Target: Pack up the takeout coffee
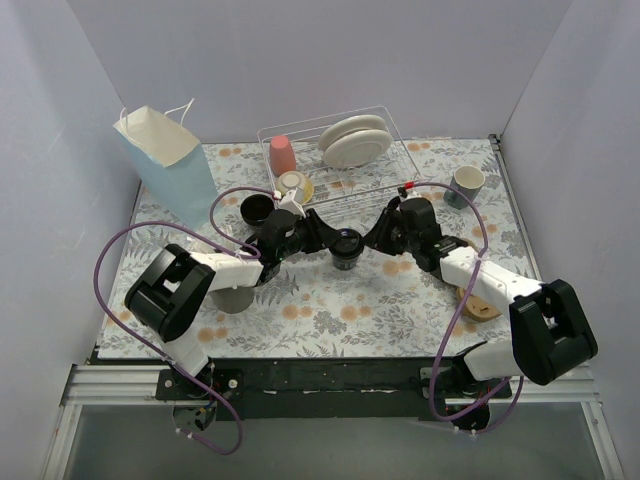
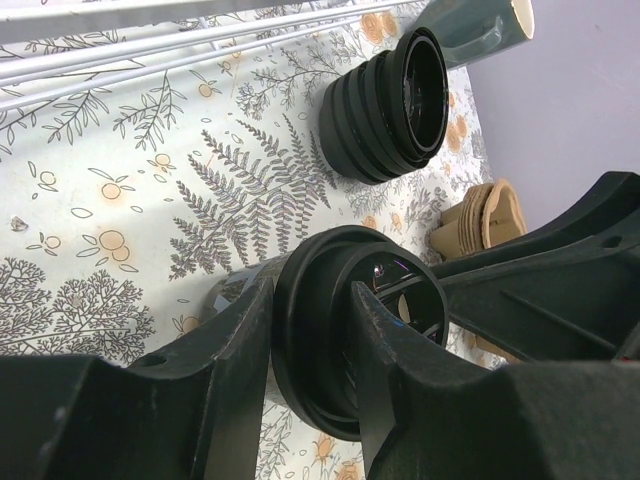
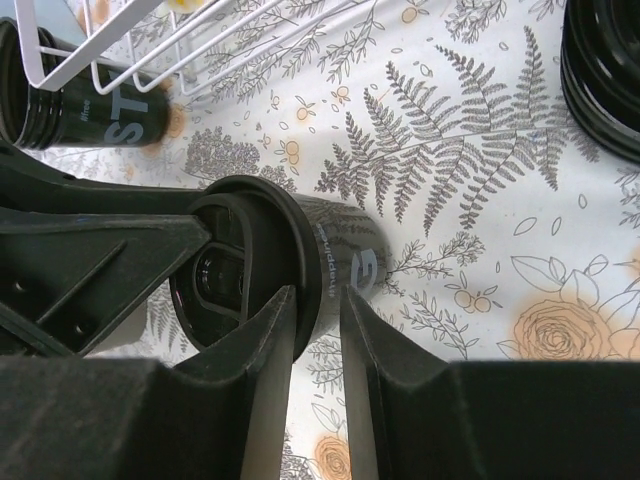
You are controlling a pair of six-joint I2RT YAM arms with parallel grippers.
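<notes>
Cup [image 1: 346, 247] at table centre looks light and crushable, with a slick lid [image 2: 330, 290], so I'd hold it at the stiffer rim. My left gripper [image 2: 312, 295] is clamped there, and my right gripper [image 3: 315, 298] is at the rim, still part open. I count two black cups, the open cup [image 1: 257, 208] at ten o'clock, plus one lid stack [image 2: 385, 105].

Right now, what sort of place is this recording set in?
Probably a mock kitchen counter in a plain-walled test booth: a wire dish rack with plates, a floral tablecloth, a paper bag.
</notes>
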